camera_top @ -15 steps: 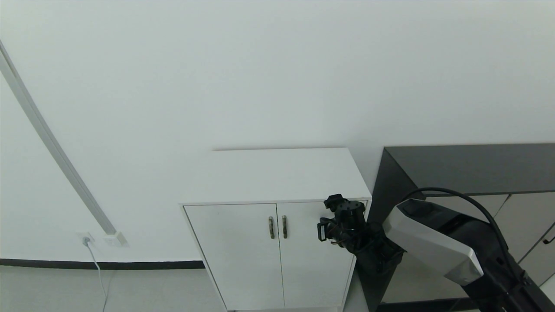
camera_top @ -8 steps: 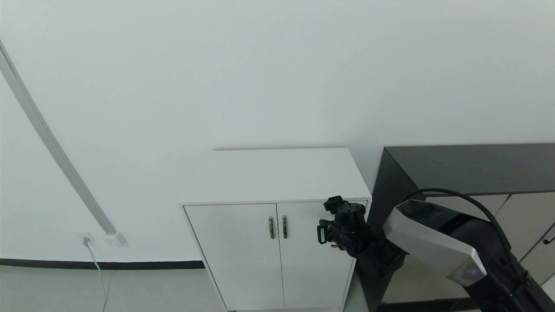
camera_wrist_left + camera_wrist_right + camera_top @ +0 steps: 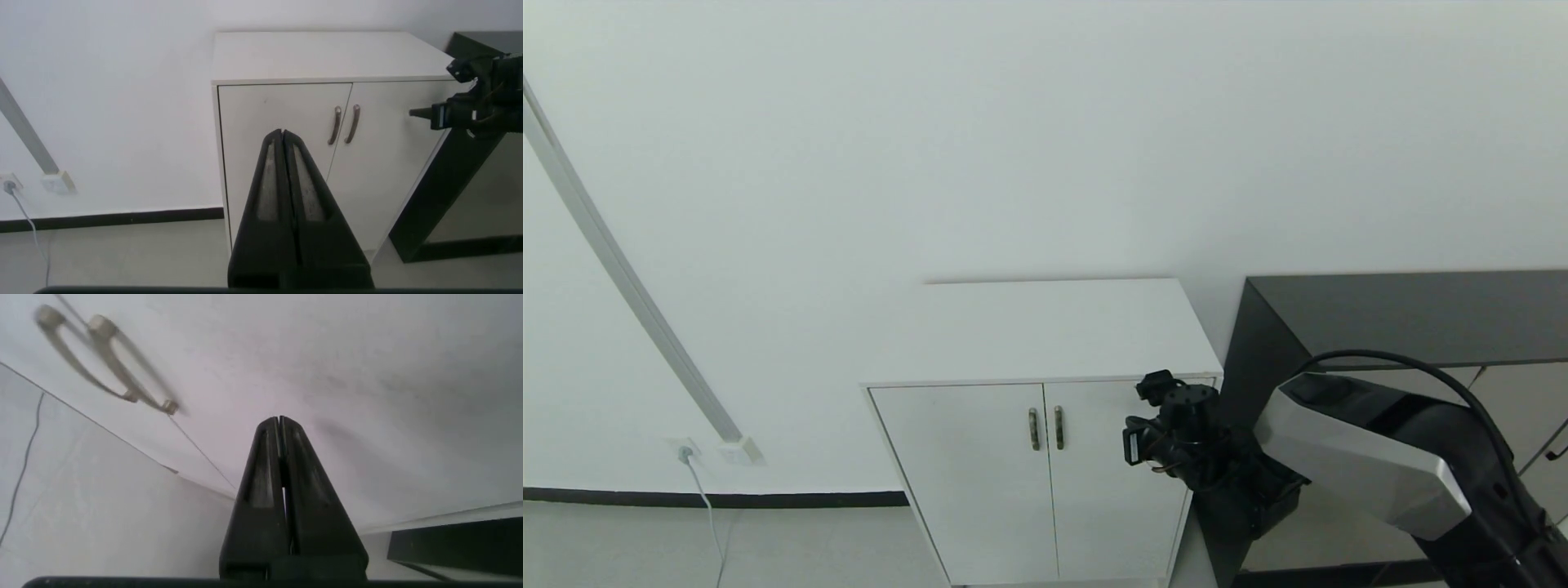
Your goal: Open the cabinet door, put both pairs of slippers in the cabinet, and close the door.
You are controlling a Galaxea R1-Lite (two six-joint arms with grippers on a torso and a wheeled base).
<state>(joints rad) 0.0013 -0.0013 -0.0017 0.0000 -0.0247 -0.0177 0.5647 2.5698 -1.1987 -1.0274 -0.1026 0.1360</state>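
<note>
A white cabinet [image 3: 1045,335] stands against the wall with both doors shut, and two metal handles [image 3: 1045,428] meet at the centre seam. My right gripper [image 3: 1129,447] is shut and hovers just in front of the right door [image 3: 1103,490], to the right of the handles. In the right wrist view the shut right gripper [image 3: 280,423] sits close to the door face, with the handles [image 3: 98,355] off to one side. My left gripper [image 3: 282,139] is shut and held well back from the cabinet [image 3: 327,57], facing the left door [image 3: 274,139]. The left wrist view also catches the right gripper [image 3: 417,113] by the right door.
A black cabinet [image 3: 1405,314] stands directly to the right of the white one. A wall socket [image 3: 686,451] with a hanging cable and a slanted grey wall duct [image 3: 621,269] are at the left. Bare floor lies in front of the cabinet [image 3: 122,253].
The right arm has shifted slightly to the right, and its gripper is still in front of the right door. The doors have stayed shut.
</note>
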